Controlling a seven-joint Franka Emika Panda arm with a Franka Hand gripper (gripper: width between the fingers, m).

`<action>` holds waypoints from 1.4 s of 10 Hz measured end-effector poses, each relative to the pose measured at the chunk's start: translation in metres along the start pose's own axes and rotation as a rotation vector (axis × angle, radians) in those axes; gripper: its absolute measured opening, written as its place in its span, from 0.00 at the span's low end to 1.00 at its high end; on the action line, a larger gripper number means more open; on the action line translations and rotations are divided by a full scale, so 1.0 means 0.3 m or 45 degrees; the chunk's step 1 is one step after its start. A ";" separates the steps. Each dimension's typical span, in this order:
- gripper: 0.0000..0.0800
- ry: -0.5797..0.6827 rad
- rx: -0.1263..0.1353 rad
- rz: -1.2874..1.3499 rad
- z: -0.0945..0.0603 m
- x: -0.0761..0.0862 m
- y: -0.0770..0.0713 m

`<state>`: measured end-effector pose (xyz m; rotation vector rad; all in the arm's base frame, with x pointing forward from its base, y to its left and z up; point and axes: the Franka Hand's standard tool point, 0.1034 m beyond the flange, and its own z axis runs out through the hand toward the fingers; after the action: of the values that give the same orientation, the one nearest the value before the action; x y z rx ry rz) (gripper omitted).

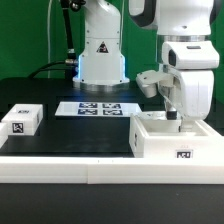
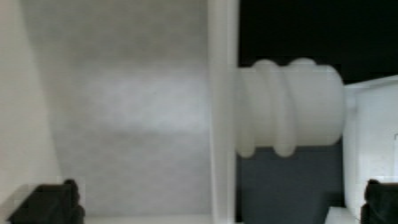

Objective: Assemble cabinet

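At the front corner of the bench on the exterior view's right, the hand hangs spread over the cabinet; centre its wall between the fingers before closing.

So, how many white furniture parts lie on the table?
3: a small block at the exterior view's left, the cabinet at its right, a white part beside the cabinet; more may be hidden.

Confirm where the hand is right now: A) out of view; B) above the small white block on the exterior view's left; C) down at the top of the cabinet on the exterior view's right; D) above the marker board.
C: the hand reaches down to the top of the cabinet, well apart from the small block and the marker board.
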<state>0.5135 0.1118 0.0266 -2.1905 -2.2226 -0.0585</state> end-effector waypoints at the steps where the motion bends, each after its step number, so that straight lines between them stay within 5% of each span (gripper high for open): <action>1: 0.99 -0.001 -0.001 0.001 -0.004 -0.001 -0.002; 5: 1.00 -0.019 -0.043 0.075 -0.140 0.015 -0.079; 11: 1.00 -0.017 -0.036 0.119 -0.134 0.017 -0.104; 13: 1.00 0.007 -0.030 0.231 -0.106 0.091 -0.249; 14: 1.00 0.023 -0.036 0.245 -0.098 0.131 -0.284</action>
<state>0.4273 0.1486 0.0564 -2.3955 -2.0029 -0.1061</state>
